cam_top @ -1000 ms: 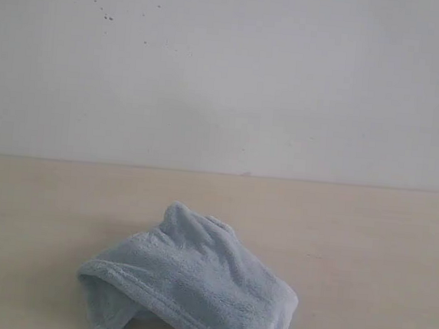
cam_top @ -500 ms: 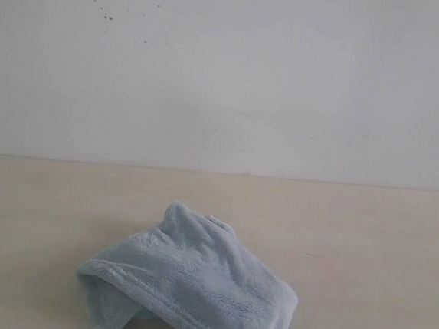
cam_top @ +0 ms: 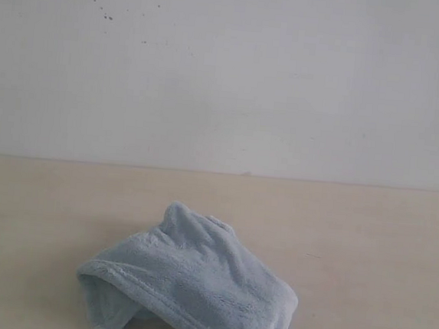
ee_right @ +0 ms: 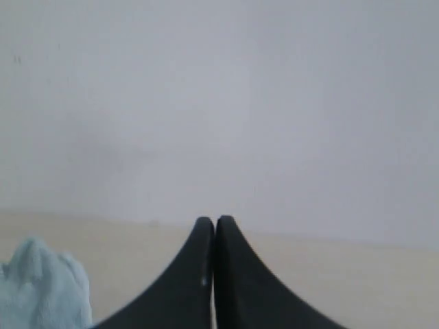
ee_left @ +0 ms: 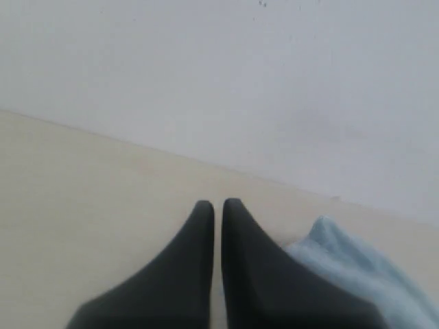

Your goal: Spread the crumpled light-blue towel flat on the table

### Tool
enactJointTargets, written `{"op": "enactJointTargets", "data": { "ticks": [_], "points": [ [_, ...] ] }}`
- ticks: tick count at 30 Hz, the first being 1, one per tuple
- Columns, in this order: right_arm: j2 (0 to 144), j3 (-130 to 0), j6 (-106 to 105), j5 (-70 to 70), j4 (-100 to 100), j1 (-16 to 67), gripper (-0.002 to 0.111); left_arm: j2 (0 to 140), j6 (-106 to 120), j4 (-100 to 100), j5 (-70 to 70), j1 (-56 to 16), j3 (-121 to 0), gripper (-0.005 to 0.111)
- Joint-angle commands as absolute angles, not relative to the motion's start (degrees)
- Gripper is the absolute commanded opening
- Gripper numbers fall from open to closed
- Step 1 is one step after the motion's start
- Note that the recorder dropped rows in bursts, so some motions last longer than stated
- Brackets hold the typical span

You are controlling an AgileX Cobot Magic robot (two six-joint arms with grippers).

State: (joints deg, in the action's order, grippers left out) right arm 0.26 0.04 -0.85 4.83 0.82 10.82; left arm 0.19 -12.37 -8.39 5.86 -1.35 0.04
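The left pincer [ee_left: 214, 205] is closed down to a hairline slit, with nothing between its dark, smooth, tapering fingers. The right pincer [ee_right: 215, 221] is pressed fully together and is likewise empty. Neither grips the cloth, and neither reaches into the exterior view. The towel [cam_top: 193, 285] shows only at the fringe of each wrist camera, so it seems to lie between the two arms. In the exterior view it sits on the tabletop [cam_top: 366, 247] at the near edge, a little left of centre, its nearest part cut off by the frame.

Over the last second nothing has shifted: the heap keeps the same outline and the same folds. My reading is that the spreading has not begun.

The towel is pale blue, thick and fluffy. It is bundled into a rounded lump with a peak at its far side, and a stitched hem curls along the near left, where a fold gapes open. The tabletop is smooth, matt, pale beige. Behind it stands a plain white wall [cam_top: 227, 73] with a few dark specks.
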Motion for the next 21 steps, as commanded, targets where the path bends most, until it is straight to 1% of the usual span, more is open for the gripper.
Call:
{"op": "enactJointTargets", "data": {
  "ticks": [1,5,7,9,11,13,16,17,19,21],
  "points": [
    [0.0,0.0,11.8,17.37,1.14,10.49,0.0,0.0,-22.07,-19.1,1.68,-1.2,0.0,0.004],
    [0.0,0.0,26.76,22.2,1.14,10.49,0.0,0.0,-22.21,-18.24,1.97,-1.2,0.0,0.004],
    [0.0,0.0,27.38,25.82,1.14,10.49,0.0,0.0,-22.21,-18.14,1.51,-1.2,0.0,0.004],
    [0.0,0.0,24.42,31.13,1.87,10.49,0.0,0.0,-22.21,-18.14,-1.78,-1.2,0.0,0.004],
    [0.0,0.0,18.55,37.45,5.77,10.49,0.0,0.0,-22.21,-18.14,-8.5,-1.2,0.0,0.004],
    [0.0,0.0,14.14,43.49,11.67,10.49,0.0,0.0,-22.07,-18.14,-20.41,-1.2,0.0,0.004],
    [2.88,-2.12,13.91,45.86,21.64,10.49,0.0,0.0,-22.07,-18.25,-39.72,-1.2,0.0,0.004],
    [4.66,-3.42,13.91,46.28,23.76,10.49,0.0,0.17,-22.07,-18.39,-43.67,-1.2,0.0,0.004],
    [9.25,-6.15,14.01,47.27,24.69,10.49,0.0,2.95,-22.07,-18.27,-46.64,-1.2,-3.34,0.004],
    [14.92,-9.79,14.01,48.45,23.77,10.49,0.0,7.09,-19.68,-16.17,-44.16,-1.2,-7.41,0.004]
  ]
}}
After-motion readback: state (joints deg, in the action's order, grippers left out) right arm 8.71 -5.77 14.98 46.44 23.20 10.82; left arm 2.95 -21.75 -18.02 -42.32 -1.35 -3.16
